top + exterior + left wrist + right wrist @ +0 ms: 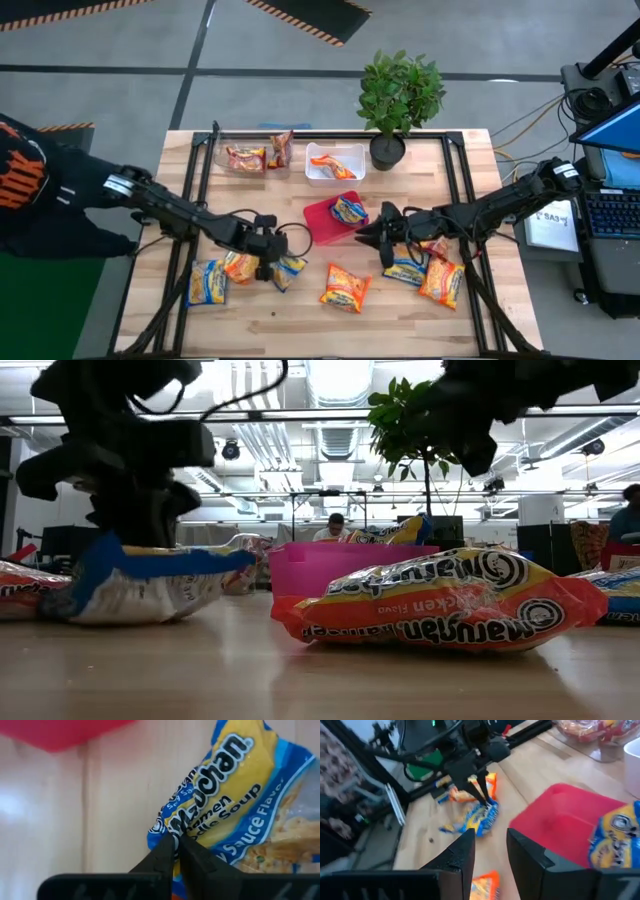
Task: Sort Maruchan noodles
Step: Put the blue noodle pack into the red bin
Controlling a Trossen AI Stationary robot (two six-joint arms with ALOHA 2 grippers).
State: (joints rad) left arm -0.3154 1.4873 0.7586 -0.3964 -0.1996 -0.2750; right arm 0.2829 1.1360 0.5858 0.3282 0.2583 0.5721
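Several Maruchan packets lie flat on the table: orange ones [345, 287] [440, 280] [240, 265] and blue-and-yellow ones [207, 283] [405, 270]. One more blue-and-yellow packet [350, 208] lies in the red tray [318, 222]. My left gripper [277, 255] is shut on another blue-and-yellow packet [290, 270] just left of that tray. My right gripper [372, 233] hangs open above the table at the red tray's right side, holding nothing. In the right wrist view its fingers [490, 847] stand apart, with the red tray [560, 815] beyond them. My left gripper [175, 852] pinches the blue-and-yellow packet by its crimped end edge [167, 827] between its two fingertips. The fingers [481, 790] come from above, pointing down. The pinched end [110, 550] stands a little raised; the rest of the packet [160, 595] lies on the table.
At the far edge stand a clear tray [222, 150] with reddish packets, a white tray [318, 175] with an orange packet, and a potted plant [398, 100]. An orange packet [450, 600] lies close to the low camera. Bare wood shows along the near edge.
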